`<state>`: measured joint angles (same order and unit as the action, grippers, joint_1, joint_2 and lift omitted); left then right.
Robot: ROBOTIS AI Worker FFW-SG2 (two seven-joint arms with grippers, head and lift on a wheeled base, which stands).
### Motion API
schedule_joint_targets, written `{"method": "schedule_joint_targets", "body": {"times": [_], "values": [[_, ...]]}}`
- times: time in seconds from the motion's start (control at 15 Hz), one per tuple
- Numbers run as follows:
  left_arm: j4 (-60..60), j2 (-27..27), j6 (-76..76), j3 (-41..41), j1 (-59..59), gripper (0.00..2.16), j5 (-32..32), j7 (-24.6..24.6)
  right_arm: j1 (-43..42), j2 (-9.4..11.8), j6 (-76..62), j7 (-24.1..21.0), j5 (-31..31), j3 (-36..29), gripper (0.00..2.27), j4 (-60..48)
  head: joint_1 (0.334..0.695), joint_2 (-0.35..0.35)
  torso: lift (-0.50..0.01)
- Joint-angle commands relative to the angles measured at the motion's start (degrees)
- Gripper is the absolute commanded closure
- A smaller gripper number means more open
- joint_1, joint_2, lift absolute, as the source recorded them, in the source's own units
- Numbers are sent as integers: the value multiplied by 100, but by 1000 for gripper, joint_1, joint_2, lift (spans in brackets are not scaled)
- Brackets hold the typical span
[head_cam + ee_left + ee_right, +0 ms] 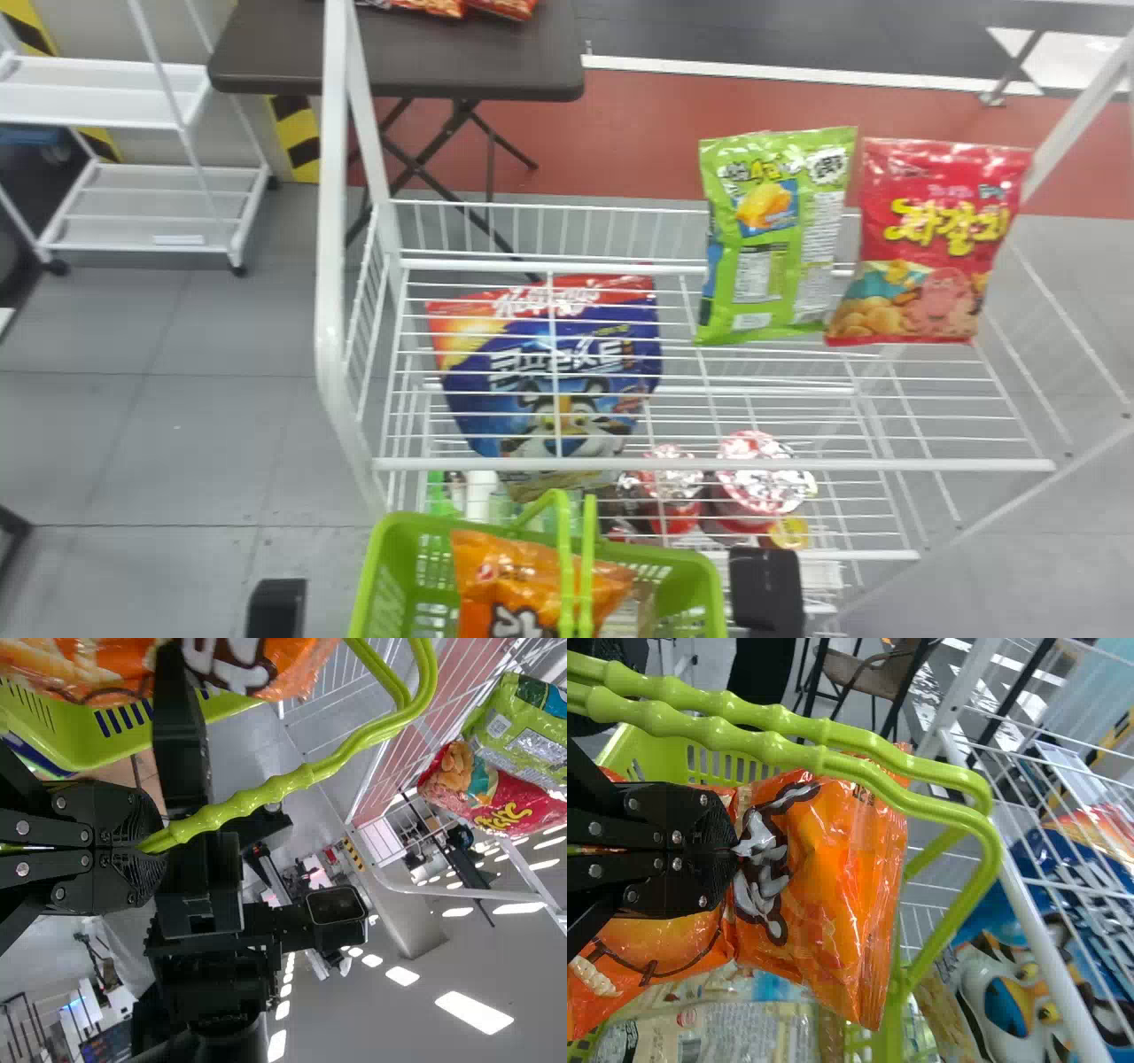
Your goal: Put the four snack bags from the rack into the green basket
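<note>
- Pinching the orange bag (pixel 824 895), the right gripper's (pixel 737 850) jaws are clamped on a fold of it, over the green basket's (pixel 425 525) opening.
- The orange bag sits between the basket's walls, partly above the rim and near the raised handles (pixel 239 806).
- The left gripper's (pixel 152 847) jaws are closed on the handle grip.
- Beneath the orange bag, a beige bag (pixel 726 1032) lies in the basket.
- The green bag (pixel 780 257) and the red bag (pixel 939 239) are side by side on the rack's (pixel 797 465) top shelf, toward the robot's right, the red one farther right.
- Under the shelf's wires sit a blue bag (pixel 478 425), toward the left, and two cups with shiny lids, one (pixel 669 509) beside the other (pixel 762 487).
- Behind the rack stands a dark table (pixel 399 66) bearing red packets (pixel 430 7); a white cart (pixel 97 93) is to its left.
</note>
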<state>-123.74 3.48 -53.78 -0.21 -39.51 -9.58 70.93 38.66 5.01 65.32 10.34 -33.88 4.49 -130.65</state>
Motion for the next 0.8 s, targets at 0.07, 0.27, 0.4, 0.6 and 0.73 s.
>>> {"method": "schedule_joint_targets", "body": {"times": [0.07,0.27,0.4,0.6,0.73], "values": [[-1,4,3,-23,4,1841,9,0,45,35,73,-6,4,-98,2,-48,695,-37,-7],[8,-5,3,-40,-5,1841,44,0,107,26,73,-6,21,-309,60,-66,695,-71,-7],[8,-5,3,-40,-5,1841,44,9,177,8,-103,-41,443,-335,66,-189,695,-127,-7],[17,4,20,-40,-13,1841,44,44,291,-9,-735,-261,1032,-572,66,-461,695,-233,-7],[43,4,56,-40,-5,1841,44,18,300,0,-1579,-349,1313,-818,66,-619,695,-306,-7]]}}
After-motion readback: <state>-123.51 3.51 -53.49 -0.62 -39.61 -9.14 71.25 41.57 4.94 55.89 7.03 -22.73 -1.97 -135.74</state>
